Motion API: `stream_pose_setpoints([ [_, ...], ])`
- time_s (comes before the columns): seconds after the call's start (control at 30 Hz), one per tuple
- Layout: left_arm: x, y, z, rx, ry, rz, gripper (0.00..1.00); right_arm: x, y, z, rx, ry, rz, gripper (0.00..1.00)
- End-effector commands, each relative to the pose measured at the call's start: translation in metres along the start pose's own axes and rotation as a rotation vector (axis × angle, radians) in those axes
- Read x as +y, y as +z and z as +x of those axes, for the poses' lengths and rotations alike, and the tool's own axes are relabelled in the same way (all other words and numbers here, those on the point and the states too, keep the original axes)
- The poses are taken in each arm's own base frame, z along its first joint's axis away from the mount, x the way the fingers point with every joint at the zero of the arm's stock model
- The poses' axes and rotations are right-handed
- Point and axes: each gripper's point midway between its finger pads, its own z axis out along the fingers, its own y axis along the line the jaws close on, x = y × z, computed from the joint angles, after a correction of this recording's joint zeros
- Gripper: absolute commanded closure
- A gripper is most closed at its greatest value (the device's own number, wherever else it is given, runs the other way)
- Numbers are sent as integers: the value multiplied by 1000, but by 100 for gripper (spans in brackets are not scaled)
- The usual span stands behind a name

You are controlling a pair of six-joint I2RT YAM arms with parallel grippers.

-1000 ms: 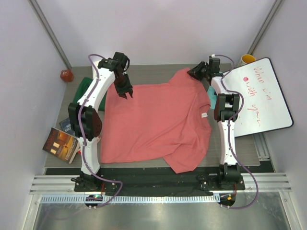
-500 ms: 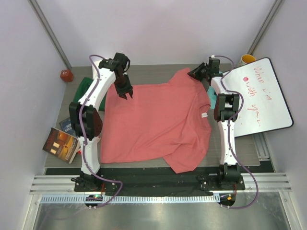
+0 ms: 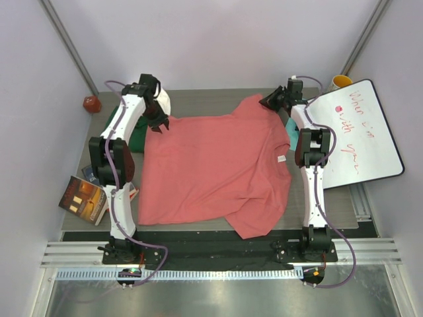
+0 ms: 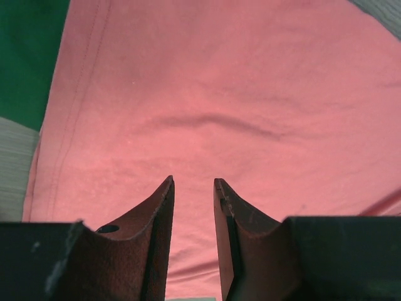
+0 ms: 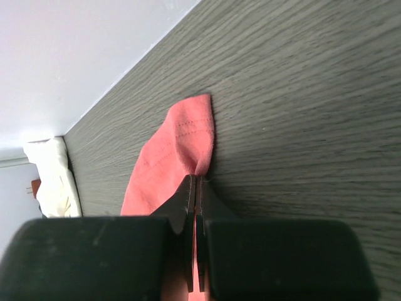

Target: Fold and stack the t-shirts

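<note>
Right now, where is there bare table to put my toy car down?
Bare: the far strip of table behind the pink shirt, between the left claw and right claw, and the strip in front of the whiteboard. Crowded: the left side, with the green shirt and books.

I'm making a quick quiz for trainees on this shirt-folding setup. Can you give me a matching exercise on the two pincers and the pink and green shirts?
Things:
1. left pincer
2. right pincer
3. pink t-shirt
4. green t-shirt

States or places:
A. shut on cloth
B. spread out flat
C. open, gripping nothing
D. partly showing beside the pink one's edge

Pairs: 1-C, 2-A, 3-B, 4-D
</note>
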Motion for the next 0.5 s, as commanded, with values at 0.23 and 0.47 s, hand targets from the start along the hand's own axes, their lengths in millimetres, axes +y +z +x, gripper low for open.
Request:
stream_pose_setpoints([
  [0.23, -11, 19, -29, -69, -37, 31, 68, 74, -48, -39, -83, -92, -65, 99],
  [0.47, 4, 32, -73, -150, -146, 76, 55, 78, -59, -32, -56, -82, -51, 99],
])
